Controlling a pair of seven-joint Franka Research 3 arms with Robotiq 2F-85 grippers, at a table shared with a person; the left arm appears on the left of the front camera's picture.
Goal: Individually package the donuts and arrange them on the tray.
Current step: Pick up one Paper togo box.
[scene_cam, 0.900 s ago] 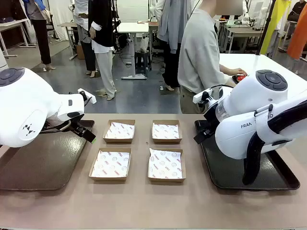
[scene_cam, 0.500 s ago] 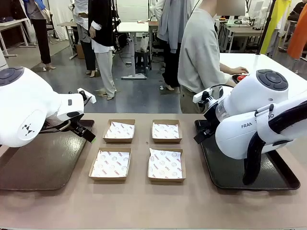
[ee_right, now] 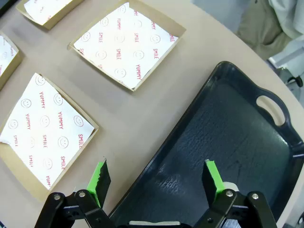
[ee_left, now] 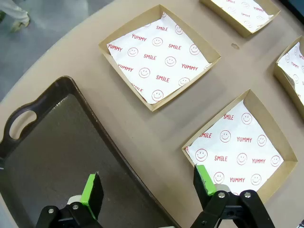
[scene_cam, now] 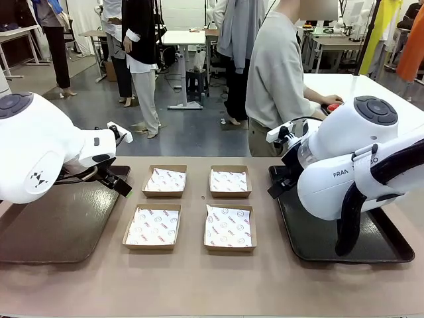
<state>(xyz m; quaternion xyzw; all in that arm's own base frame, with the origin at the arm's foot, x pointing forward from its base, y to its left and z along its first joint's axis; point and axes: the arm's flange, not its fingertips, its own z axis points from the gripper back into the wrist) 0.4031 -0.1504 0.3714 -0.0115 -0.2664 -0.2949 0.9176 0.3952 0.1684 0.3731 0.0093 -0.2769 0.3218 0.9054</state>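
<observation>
Grippers are both standing open, holding nothing. Left gripper [ee_left: 148,183] is hovering at the bottom of its wrist view, one pad over the left tray [ee_left: 57,142], the other over a box corner. Right gripper [ee_right: 156,176] is hanging likewise across the rim of the right tray [ee_right: 228,137]. Four paper-lined boxes [scene_cam: 165,180] are sitting in a square at centre frame, between the trays. A red object [scene_cam: 333,106] is lying under the person's hand [scene_cam: 329,101] at upper right; whether it is a donut cannot be told

Brown cardboard boxes [scene_cam: 163,195] hold white paper [scene_cam: 165,180] printed with red smileys; dark brown tray [scene_cam: 53,225], black tray [scene_cam: 311,242], tan counter [scene_cam: 199,285]
</observation>
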